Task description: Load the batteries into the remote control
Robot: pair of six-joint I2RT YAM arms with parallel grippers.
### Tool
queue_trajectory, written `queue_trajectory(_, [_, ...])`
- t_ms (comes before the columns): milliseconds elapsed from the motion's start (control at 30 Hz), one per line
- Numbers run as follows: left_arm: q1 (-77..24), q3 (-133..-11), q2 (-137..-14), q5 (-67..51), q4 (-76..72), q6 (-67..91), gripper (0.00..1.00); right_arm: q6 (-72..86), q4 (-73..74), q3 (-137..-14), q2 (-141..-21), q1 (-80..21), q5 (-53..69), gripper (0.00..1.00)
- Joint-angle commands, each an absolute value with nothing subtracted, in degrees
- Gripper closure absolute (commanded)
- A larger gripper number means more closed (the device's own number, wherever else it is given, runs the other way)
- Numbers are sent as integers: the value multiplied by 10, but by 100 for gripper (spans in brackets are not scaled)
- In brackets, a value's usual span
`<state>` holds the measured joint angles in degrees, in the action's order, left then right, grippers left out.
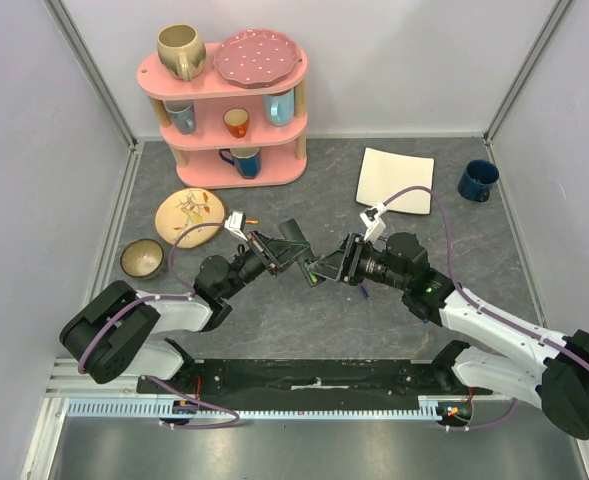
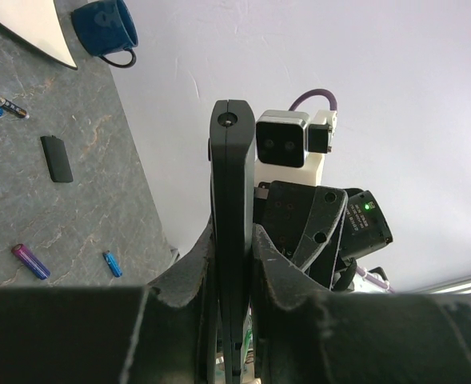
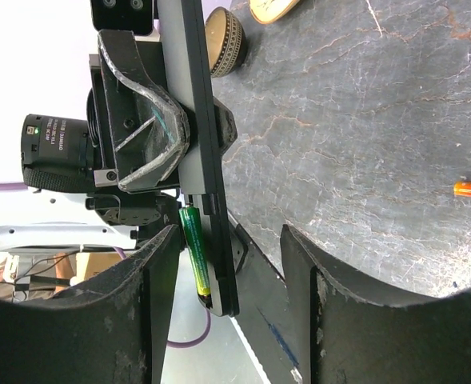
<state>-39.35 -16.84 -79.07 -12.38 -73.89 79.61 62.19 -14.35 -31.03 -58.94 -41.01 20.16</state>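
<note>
Left claw [image 2: 235,268] pinches the remote control [image 2: 233,176] tight, holding it clear of the table [image 3: 363,120], likely to steady its open back toward the right claw [image 3: 229,240], whose fingers stand spread. The remote is a slim black bar, with a green battery [image 3: 193,252] lying inside.

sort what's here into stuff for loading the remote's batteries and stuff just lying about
For the job:
- remote control, clamped in the left gripper
- green battery in its bay, between the open right gripper fingers
- loose batteries on the table
- black battery cover

Lying about:
- pink shelf of mugs
- blue mug
- square white plate
- patterned bowl
- flowered plate
</note>
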Motion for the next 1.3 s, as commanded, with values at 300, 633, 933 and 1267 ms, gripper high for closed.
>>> queue_trajectory(300, [-393,-179,-776,-130,-937,783,98,640,-197,-292,-596,-408,222,40])
queue_trajectory(633, [-393,-174,-780,-129,-945,785,98,649,-214,-291,-574,-404,209,40])
queue_trajectory(933, [-393,-177,-779,-133,-947,787,98,650,-225,-288,-589,-403,222,48])
queue_trajectory(1267, [-393,-185,-780,-136,-947,790,98,644,-221,-294,-603,-403,235,55])
